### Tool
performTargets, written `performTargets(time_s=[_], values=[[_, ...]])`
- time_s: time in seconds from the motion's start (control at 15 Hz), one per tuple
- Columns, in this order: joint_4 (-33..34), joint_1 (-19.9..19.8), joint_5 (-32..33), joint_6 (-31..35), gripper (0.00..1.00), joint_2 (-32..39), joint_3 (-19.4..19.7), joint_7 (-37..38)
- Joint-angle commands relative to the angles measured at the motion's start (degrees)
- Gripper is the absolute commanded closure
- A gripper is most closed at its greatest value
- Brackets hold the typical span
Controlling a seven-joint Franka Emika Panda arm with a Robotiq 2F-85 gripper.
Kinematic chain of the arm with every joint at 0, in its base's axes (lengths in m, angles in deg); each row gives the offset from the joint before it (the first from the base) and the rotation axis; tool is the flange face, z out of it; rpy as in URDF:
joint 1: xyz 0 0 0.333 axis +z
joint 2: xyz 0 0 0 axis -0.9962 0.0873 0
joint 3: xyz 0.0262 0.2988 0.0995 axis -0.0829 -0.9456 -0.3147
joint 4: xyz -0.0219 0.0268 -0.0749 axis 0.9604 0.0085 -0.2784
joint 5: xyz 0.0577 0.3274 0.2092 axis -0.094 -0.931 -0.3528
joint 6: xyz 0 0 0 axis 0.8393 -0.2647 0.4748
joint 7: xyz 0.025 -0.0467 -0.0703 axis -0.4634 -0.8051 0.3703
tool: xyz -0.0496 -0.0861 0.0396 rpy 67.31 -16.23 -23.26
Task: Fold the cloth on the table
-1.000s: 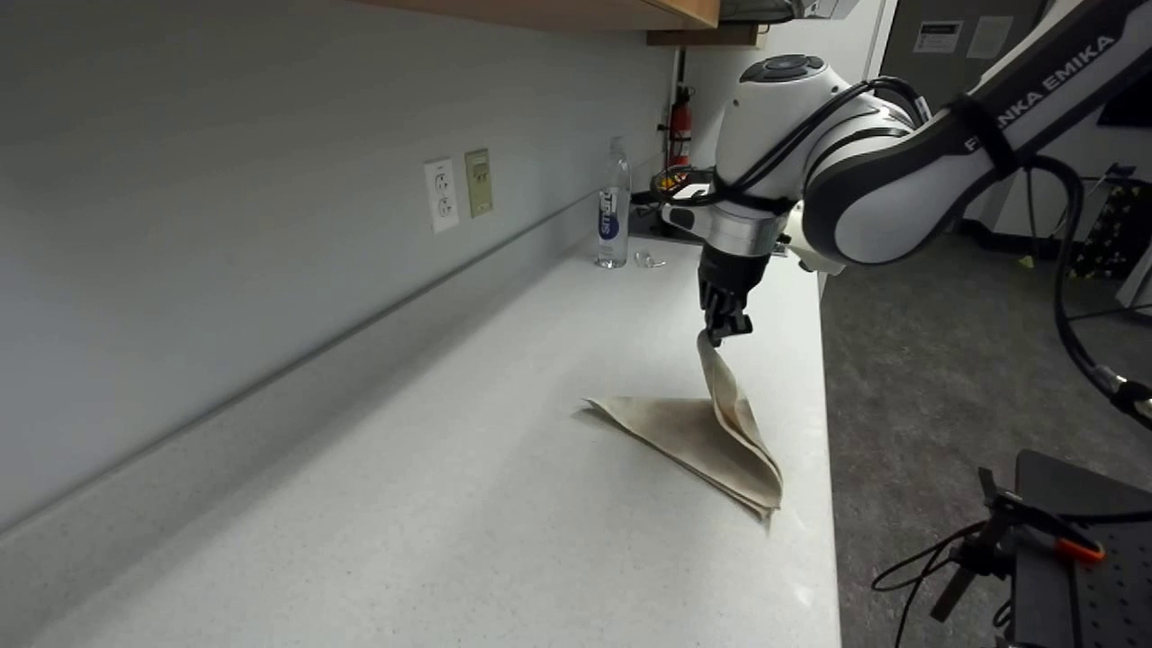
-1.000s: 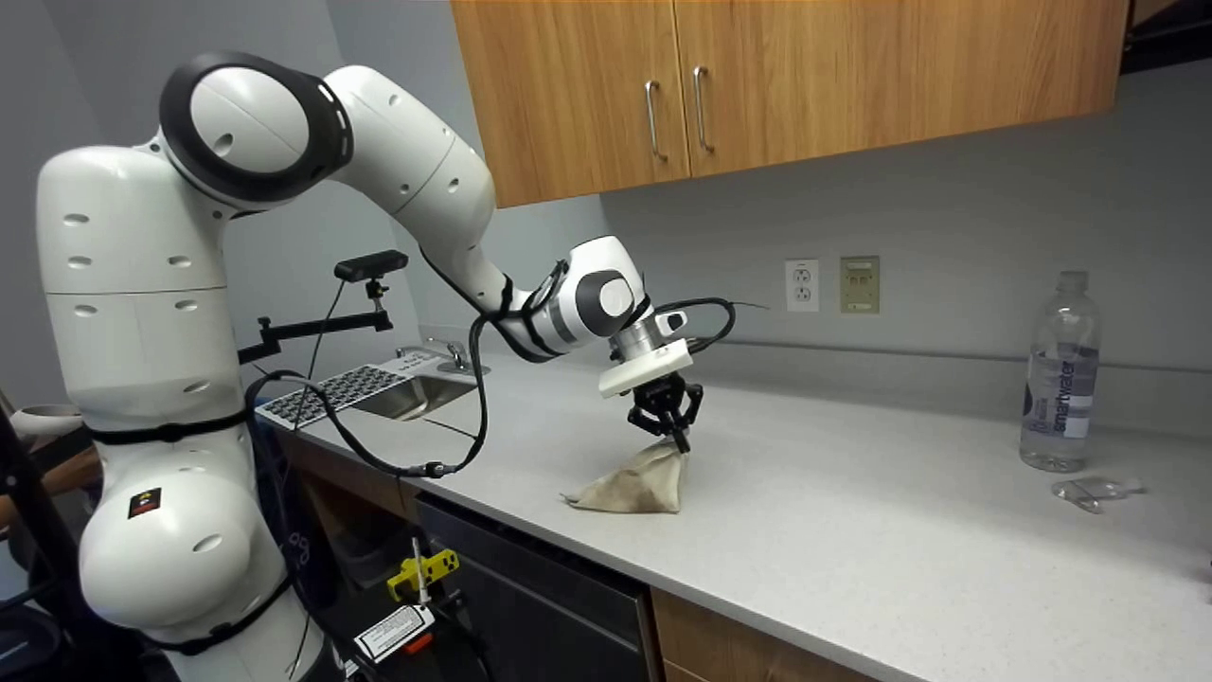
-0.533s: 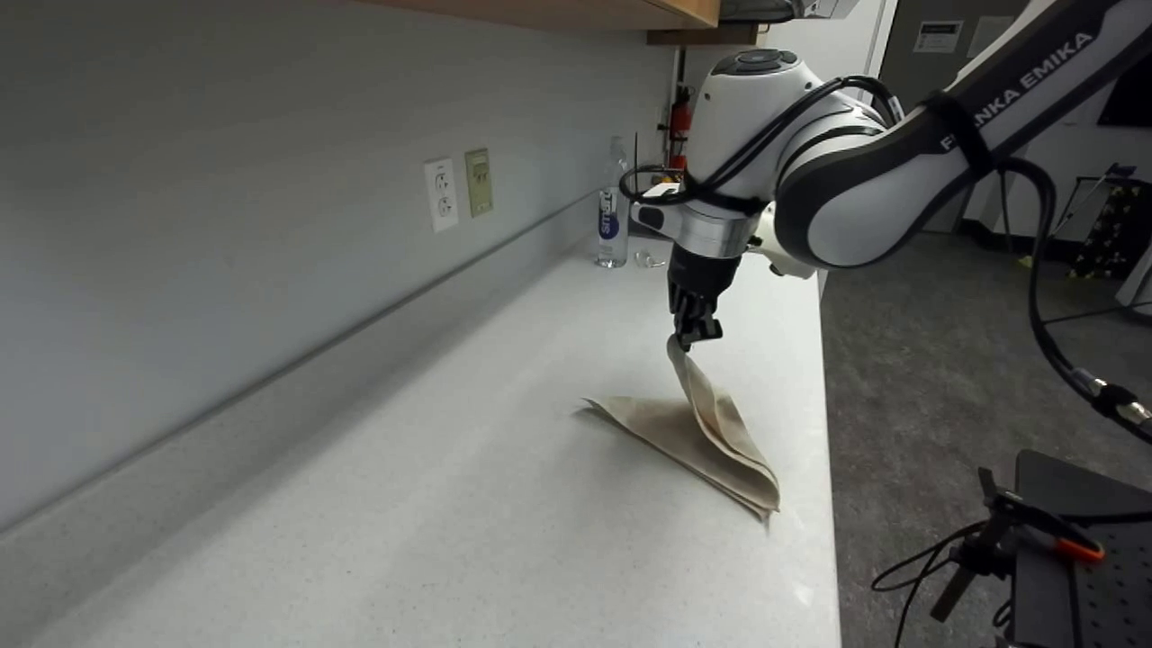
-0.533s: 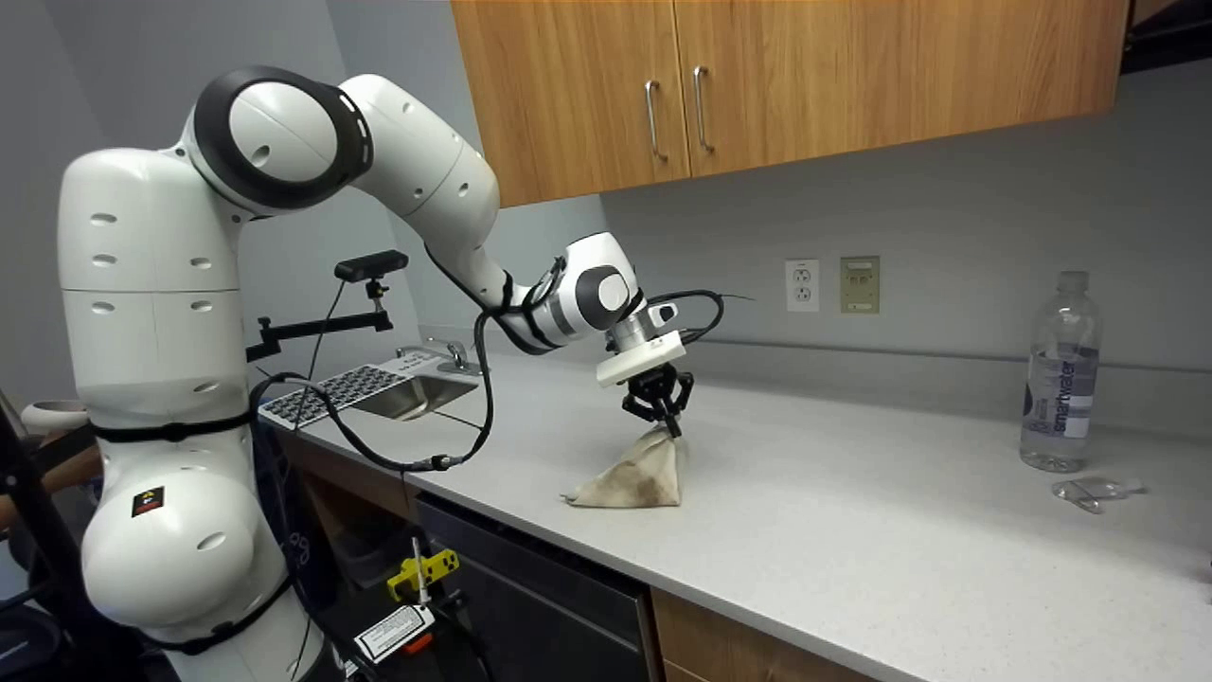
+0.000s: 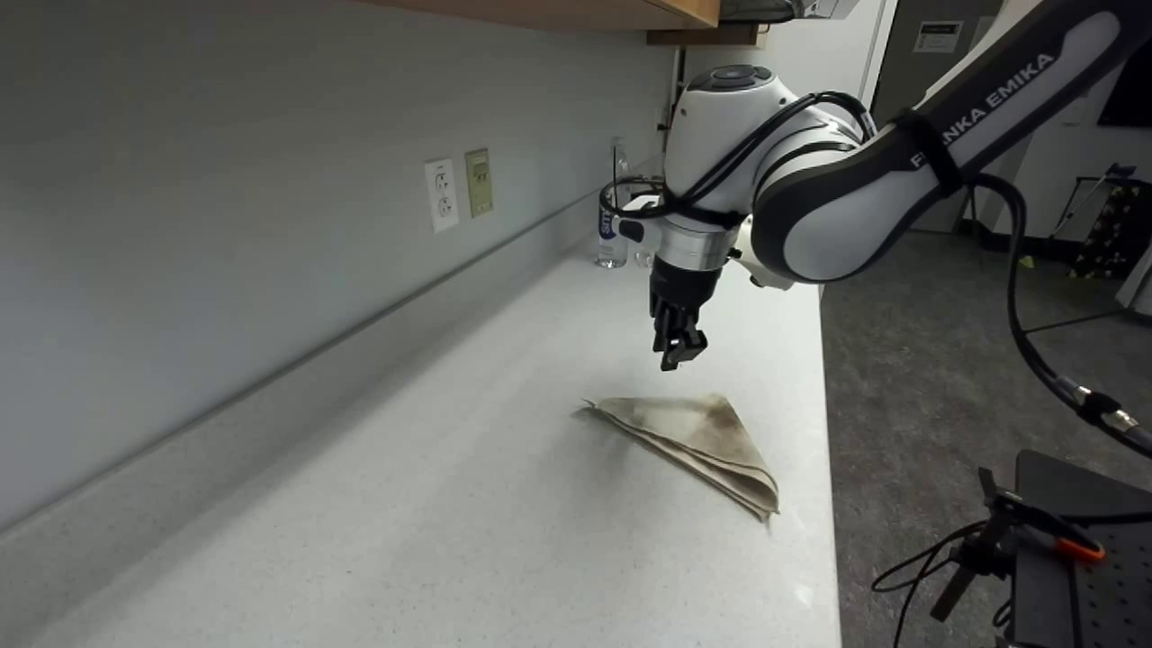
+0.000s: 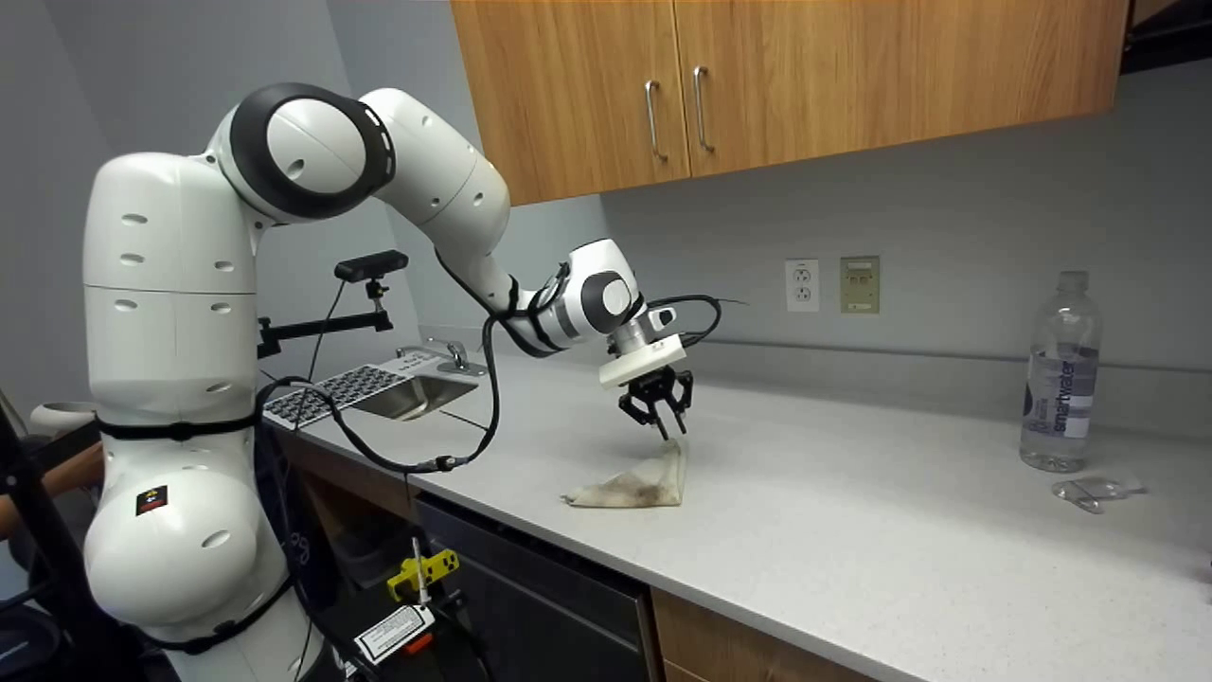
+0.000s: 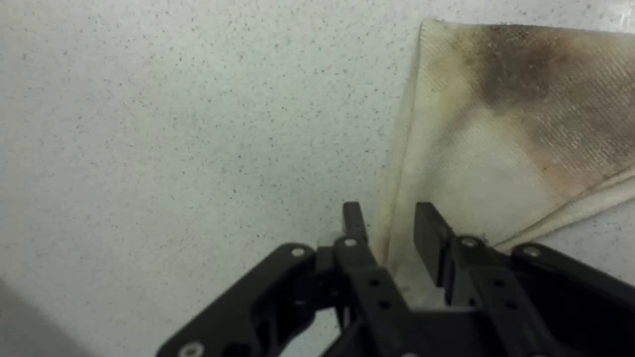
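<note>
The cloth (image 5: 697,436) is beige with brown stains and lies folded into a rough triangle with stacked layers on the white table (image 5: 405,522), near its front edge. It also shows in an exterior view (image 6: 632,489), where one corner stands slightly raised under the fingers. In the wrist view the cloth (image 7: 476,163) fills the right side, stained part up. My gripper (image 5: 677,360) is open, with a gap between its fingertips in the wrist view (image 7: 388,206) and in an exterior view (image 6: 673,435). It hovers just above the cloth's edge and holds nothing.
A water bottle (image 6: 1060,379) stands by the wall, with a small clear plastic piece (image 6: 1094,491) beside it. A sink (image 6: 412,398) and a white rack lie toward the robot's side. Wooden cabinets (image 6: 805,85) hang above. The wall runs along the table's back.
My gripper has moved toward the wall, then opened and let go of the cloth. The lifted flap has dropped onto the rest of the cloth.
</note>
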Motion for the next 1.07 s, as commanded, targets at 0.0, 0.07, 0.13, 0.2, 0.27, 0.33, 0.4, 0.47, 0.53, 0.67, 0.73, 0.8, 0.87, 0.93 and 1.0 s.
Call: performTargets(time_s=[0.0, 0.07, 0.13, 0.2, 0.27, 0.33, 0.4, 0.47, 0.53, 0.67, 0.73, 0.8, 0.87, 0.93, 1.0], values=[[2.6, 0.4, -1.0, -1.2, 0.35, 1.6, -0.1, -0.5], [2.7, 0.4, -1.1, -1.2, 0.27, 1.6, -0.1, -0.6], [2.5, 0.3, -1.2, -1.1, 0.20, 1.4, -0.2, -0.7], [2.2, 0.3, -1.2, -1.2, 0.11, 1.1, -0.2, -0.8], [1.8, 0.3, -1.0, -1.3, 0.05, 0.6, -0.1, -0.7], [1.0, 0.4, -0.6, -1.4, 0.01, -0.2, 0.0, -0.4], [0.4, 0.5, -0.5, -1.6, 0.00, -0.8, 0.0, -0.3], [-0.7, 0.3, -1.1, -1.9, 0.00, -1.8, -0.2, -0.6], [-1.5, 0.0, -1.8, -2.0, 0.00, -2.5, -0.4, -0.9], [-4.7, -0.9, -4.4, -1.7, 0.00, -4.8, -1.2, -2.7], [-6.8, -1.3, -5.8, -1.2, 0.00, -6.4, -1.5, -3.4], [-8.7, -1.6, -7.4, -0.9, 0.00, -7.7, -1.7, -4.0], [-11.2, -2.0, -9.7, -0.1, 0.00, -9.5, -2.1, -5.2], [-13.4, -2.2, -11.8, 0.7, 0.00, -11.2, -2.3, -5.8], [-15.9, -2.4, -14.5, 1.7, 0.00, -13.2, -2.7, -6.7]])
